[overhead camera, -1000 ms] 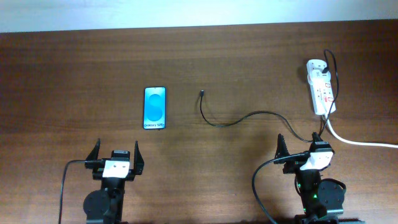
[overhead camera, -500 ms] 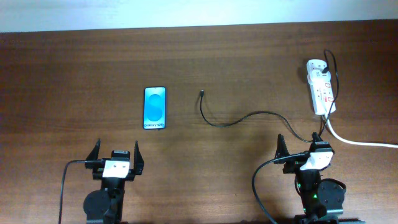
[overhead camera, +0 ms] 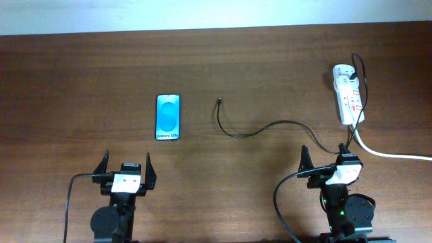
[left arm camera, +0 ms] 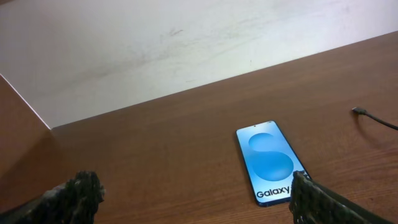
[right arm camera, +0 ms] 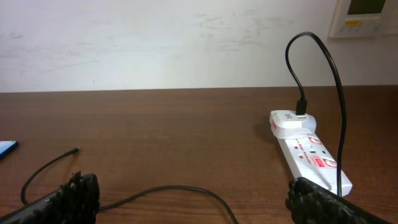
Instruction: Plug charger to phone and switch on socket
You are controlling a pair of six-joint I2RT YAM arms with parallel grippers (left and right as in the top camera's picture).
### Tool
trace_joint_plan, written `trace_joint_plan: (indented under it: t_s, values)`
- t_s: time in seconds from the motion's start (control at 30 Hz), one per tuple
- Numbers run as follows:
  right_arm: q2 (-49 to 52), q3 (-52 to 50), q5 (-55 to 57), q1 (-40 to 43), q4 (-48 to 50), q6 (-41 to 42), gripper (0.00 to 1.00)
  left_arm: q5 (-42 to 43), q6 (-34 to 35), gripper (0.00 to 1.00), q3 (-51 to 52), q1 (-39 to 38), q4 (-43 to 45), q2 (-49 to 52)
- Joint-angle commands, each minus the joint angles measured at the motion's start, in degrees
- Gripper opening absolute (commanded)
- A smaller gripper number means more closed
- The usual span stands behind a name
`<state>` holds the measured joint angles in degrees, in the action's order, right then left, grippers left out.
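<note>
The phone (overhead camera: 169,117) lies flat on the wooden table, blue screen up; it also shows in the left wrist view (left arm camera: 270,161). The charger, a thin black cable (overhead camera: 270,125), runs from the socket to its plug tip (overhead camera: 219,101), which lies free right of the phone. The plug tip also shows in the right wrist view (right arm camera: 76,150) and the left wrist view (left arm camera: 356,111). The white socket strip (overhead camera: 348,94) sits far right; it also shows in the right wrist view (right arm camera: 307,147). My left gripper (overhead camera: 125,167) is open and empty near the front edge. My right gripper (overhead camera: 325,160) is open and empty above the cable.
A thick white cord (overhead camera: 391,154) leaves the socket toward the right edge. A white wall (left arm camera: 155,43) rises behind the table's far edge. Bare wood lies between the phone and the left gripper.
</note>
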<state>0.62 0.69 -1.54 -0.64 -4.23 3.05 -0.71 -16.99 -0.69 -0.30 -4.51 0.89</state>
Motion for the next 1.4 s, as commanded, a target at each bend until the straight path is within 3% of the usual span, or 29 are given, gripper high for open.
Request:
trace_joint_plan:
  t_s: [0.0, 0.73, 0.83, 1.13, 1.37]
  values:
    - [-0.4, -0.4, -0.3, -0.5, -0.1, 0.2, 0.98, -0.6, -0.9, 0.99, 0.1, 0.2, -0.3, -0.6]
    - [-0.4, -0.4, -0.3, -0.5, -0.1, 0.2, 0.99, -0.6, -0.1, 0.99, -0.9, 0.2, 0.8, -0.1]
    - [-0.4, -0.4, -0.3, -0.5, -0.1, 0.2, 0.99, -0.5, 2.8, 0.99, -2.7, 0.2, 0.8, 2.6]
    - [-0.4, -0.4, -0.3, -0.5, -0.1, 0.2, 0.98, 2.3, 2.8, 0.99, -18.3, 0.2, 0.0, 22.7]
    - [-0.4, -0.4, -0.3, -0.5, -0.1, 0.2, 0.99, 8.9, 3.4, 0.99, -36.8, 0.2, -8.5, 45.1]
